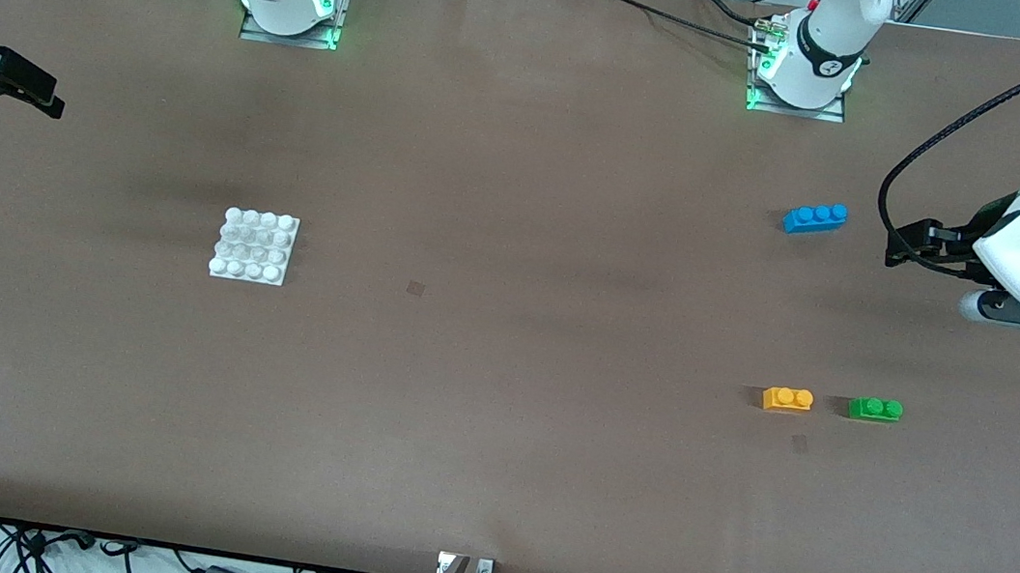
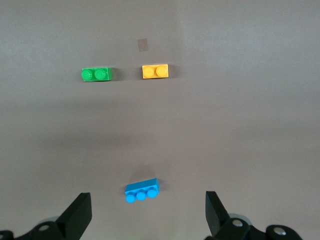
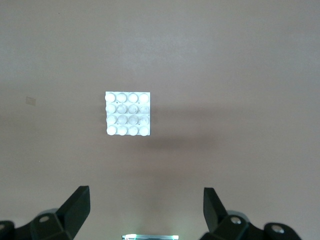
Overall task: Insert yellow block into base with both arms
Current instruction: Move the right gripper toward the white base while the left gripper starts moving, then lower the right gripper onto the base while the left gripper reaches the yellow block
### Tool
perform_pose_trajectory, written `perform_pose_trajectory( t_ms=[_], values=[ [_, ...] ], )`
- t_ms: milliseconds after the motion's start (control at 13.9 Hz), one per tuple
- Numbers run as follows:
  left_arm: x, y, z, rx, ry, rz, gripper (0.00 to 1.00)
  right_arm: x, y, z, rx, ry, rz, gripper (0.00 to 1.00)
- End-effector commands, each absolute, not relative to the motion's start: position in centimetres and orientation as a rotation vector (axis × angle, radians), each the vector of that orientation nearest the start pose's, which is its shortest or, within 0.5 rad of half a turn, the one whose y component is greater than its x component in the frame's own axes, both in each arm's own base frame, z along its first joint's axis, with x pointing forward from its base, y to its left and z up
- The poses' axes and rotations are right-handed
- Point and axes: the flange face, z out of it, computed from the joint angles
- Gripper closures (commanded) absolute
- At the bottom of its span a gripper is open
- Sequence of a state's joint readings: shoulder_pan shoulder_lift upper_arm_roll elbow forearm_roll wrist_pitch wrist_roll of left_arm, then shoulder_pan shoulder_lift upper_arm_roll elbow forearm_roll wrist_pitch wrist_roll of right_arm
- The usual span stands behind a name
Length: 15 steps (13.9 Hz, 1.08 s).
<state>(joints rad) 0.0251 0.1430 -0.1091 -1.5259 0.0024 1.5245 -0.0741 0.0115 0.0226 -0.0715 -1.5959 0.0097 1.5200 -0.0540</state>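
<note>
While both arms wait raised at the table's ends: yellow block [image 1: 787, 398] flat on the table [image 1: 489, 459], studs up, nearest the front camera, toward the left arm's end. Just beside it, apart, green brick [image 1: 875, 408]. Farther back, base [image 1: 254, 245], studs up, toward the right arm's end, well apart from the bricks. Farther still, blue brick [image 1: 814, 217]. Left gripper [image 2: 148, 215] up over the table near the blue brick, fingers spread wide, empty. Right gripper [image 3: 146, 212] up at the other end, likewise wide apart, holding nothing.
</note>
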Motion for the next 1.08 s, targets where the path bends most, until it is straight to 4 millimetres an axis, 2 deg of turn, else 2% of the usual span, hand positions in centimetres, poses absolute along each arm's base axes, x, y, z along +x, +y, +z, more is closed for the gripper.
perform_pose_trajectory(
  t_ms=[0, 143, 287, 430, 502, 574, 717, 860, 1004],
  values=[
    [58.7, -4.1, 56.4, -3.138, 0.022, 0.239, 0.00, 55.0, -3.3, 59.5, -3.130, 0.010, 0.221, 0.00],
    [58.7, -4.1, 56.2, -3.140, 0.022, 0.241, 0.00, 55.6, -3.7, 59.0, -3.122, 0.022, 0.210, 0.00],
    [58.7, -4.3, 56.2, -3.140, 0.029, 0.241, 0.00, 56.9, -3.9, 57.3, -3.132, 0.020, 0.216, 0.00],
    [58.7, -4.6, 56.2, -3.139, 0.031, 0.241, 0.00, 56.9, -2.5, 56.8, -3.130, -0.019, 0.250, 0.00],
    [58.7, -4.6, 56.2, -3.139, 0.031, 0.241, 0.00, 57.0, -2.0, 55.0, -3.122, -0.033, 0.318, 0.00],
    [58.7, -4.6, 56.2, -3.139, 0.038, 0.239, 0.00, 57.7, -1.8, 51.6, -3.109, -0.037, 0.428, 0.00],
    [58.9, -4.4, 55.7, -3.138, 0.036, 0.246, 0.00, 58.7, -1.5, 46.3, -3.088, -0.036, 0.576, 0.00],
    [59.3, -4.2, 54.5, -3.135, 0.036, 0.274, 0.00, 58.8, -1.6, 40.1, -3.044, -0.002, 0.726, 0.00],
    [60.6, -4.0, 51.7, -3.135, 0.033, 0.316, 0.00, 58.8, -2.1, 35.6, -3.002, 0.045, 0.695, 0.00]
  ],
)
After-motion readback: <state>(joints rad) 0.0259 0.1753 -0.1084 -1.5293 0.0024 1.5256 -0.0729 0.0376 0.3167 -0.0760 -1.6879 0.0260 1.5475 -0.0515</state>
